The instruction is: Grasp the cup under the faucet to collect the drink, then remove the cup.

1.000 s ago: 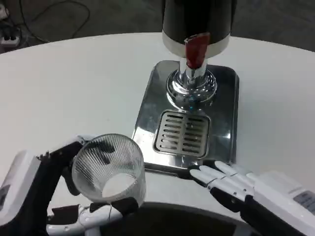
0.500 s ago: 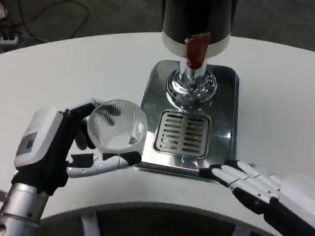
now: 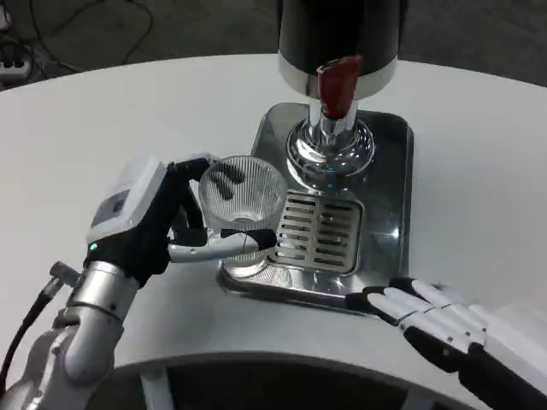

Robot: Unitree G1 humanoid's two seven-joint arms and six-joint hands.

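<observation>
Left hand holds the cup at the tray's left edge, not yet under the faucet; right hand rests empty, fingers apart.

Round white tabletop fills most of the view. Dark floor past its far edge, from 10 to 2 o'clock. Black cables trail across the floor at 11 o'clock, near a white power strip at 10.
</observation>
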